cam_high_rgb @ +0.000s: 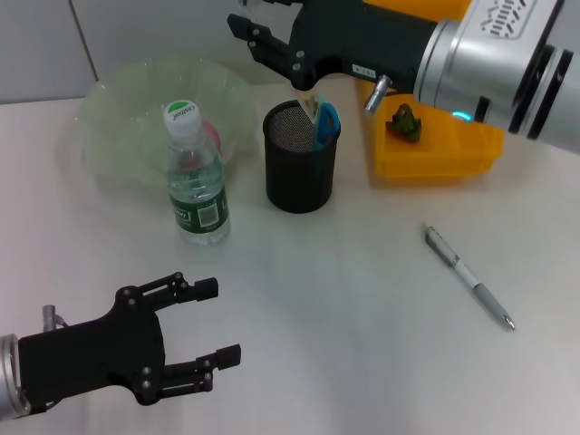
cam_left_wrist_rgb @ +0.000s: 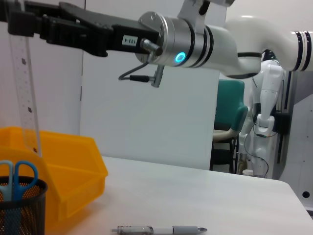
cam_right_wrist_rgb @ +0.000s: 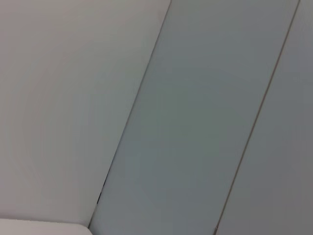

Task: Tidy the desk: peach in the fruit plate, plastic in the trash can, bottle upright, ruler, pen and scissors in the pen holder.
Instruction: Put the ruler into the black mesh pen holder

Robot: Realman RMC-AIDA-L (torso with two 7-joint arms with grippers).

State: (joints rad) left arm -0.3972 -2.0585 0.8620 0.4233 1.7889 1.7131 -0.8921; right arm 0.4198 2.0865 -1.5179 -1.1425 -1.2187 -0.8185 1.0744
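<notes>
A clear ruler (cam_left_wrist_rgb: 24, 93) hangs upright with my right gripper (cam_high_rgb: 294, 72) shut on its top; its lower end (cam_high_rgb: 309, 105) is at the mouth of the black mesh pen holder (cam_high_rgb: 299, 163). Blue-handled scissors (cam_high_rgb: 327, 123) stand inside the holder. The silver pen (cam_high_rgb: 469, 276) lies on the table to the right. An upright bottle (cam_high_rgb: 195, 177) stands in front of the pale green fruit plate (cam_high_rgb: 136, 109), where the pink peach (cam_high_rgb: 211, 136) shows. Green plastic (cam_high_rgb: 405, 120) lies in the orange trash can (cam_high_rgb: 435, 149). My left gripper (cam_high_rgb: 204, 326) rests open at the front left, holding nothing.
The right wrist view shows wall panels and a corner of the table. In the left wrist view, the pen (cam_left_wrist_rgb: 161, 229) lies on the white table (cam_left_wrist_rgb: 195, 196) beyond the pen holder (cam_left_wrist_rgb: 19, 205), with a chair and another robot in the background.
</notes>
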